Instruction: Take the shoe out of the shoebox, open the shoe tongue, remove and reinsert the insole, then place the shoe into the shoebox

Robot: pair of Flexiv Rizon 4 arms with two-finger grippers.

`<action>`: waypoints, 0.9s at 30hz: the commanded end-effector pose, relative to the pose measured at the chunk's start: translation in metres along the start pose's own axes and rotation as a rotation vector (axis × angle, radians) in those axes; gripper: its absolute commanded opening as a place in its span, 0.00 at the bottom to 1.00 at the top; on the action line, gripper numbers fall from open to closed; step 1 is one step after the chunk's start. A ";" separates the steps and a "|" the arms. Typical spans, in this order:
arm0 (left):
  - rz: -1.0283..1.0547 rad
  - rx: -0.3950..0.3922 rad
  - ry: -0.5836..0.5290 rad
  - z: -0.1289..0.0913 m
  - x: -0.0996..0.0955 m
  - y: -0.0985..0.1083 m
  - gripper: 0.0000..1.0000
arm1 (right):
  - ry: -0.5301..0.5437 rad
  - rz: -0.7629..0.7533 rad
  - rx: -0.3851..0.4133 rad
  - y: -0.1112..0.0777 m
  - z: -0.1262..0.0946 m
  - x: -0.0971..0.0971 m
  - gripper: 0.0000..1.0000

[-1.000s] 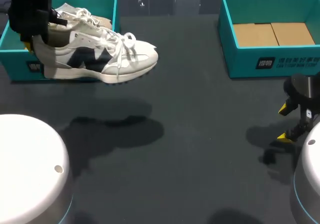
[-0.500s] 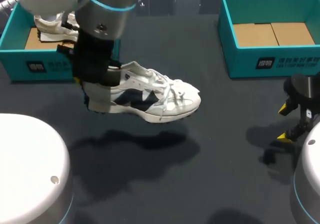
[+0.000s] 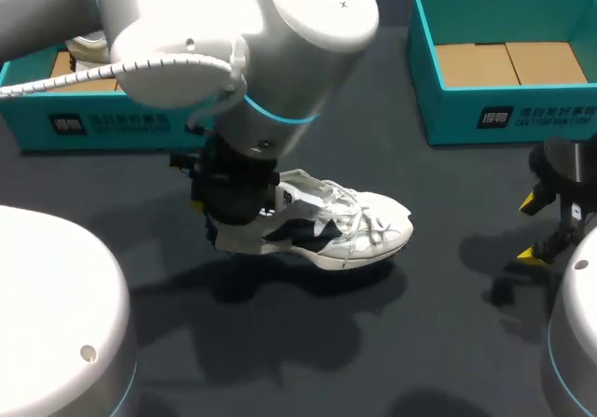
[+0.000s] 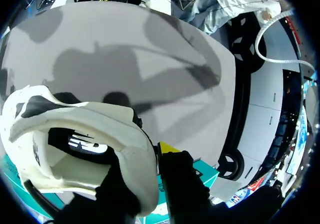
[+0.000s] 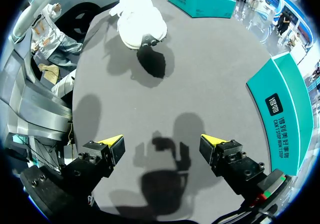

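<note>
While the left gripper (image 3: 233,207) is clenched on the heel of the white shoe (image 3: 331,226), the shoe hangs over the middle of the desk (image 3: 420,342), with its toe turned toward the right edge and its shadow spread on the dark surface beneath it. From the left wrist view, one finger is inside the heel opening and the other, with its yellow tip (image 4: 167,148), presses the outside of the collar, so the heel wall is pinched from both sides. The shoe has dark patches on its side and loose white laces over the tongue. The left arm (image 3: 233,34) reaches in from the far left corner and covers part of the left shoebox (image 3: 103,123), which sits at the far left edge and holds a second shoe (image 3: 86,46). The right shoebox (image 3: 504,114) stands at the far right corner, with a bare cardboard floor (image 3: 508,62). Near the right edge the right gripper (image 5: 162,144) hangs above the desk, released, its two yellow-tipped fingers spread wide with nothing between them, well apart from the shoe.
</note>
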State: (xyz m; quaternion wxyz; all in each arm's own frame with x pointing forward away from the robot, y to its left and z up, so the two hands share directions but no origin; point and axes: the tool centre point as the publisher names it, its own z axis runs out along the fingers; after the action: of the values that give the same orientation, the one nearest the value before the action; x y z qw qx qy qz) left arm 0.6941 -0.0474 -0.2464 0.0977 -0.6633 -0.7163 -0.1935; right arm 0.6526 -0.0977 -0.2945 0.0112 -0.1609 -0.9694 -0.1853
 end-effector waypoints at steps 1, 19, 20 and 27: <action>-0.006 -0.006 0.002 0.013 -0.015 -0.003 0.00 | -0.003 0.001 0.001 0.000 -0.001 0.002 1.00; 0.052 -0.010 -0.066 0.054 -0.046 0.000 0.00 | -0.003 0.001 0.001 0.000 -0.001 0.002 1.00; 0.052 -0.008 -0.064 0.055 -0.047 -0.001 0.00 | -0.003 0.001 0.001 0.000 -0.001 0.002 1.00; 0.058 -0.016 -0.059 0.060 -0.053 -0.005 0.00 | -0.003 0.001 0.001 0.000 -0.001 0.002 1.00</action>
State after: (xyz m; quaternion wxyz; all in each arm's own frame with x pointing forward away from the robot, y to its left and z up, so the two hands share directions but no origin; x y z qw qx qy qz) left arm 0.7023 -0.0695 -0.3207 0.0773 -0.6900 -0.6981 -0.1750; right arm 0.6526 -0.0977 -0.2945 0.0112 -0.1609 -0.9693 -0.1853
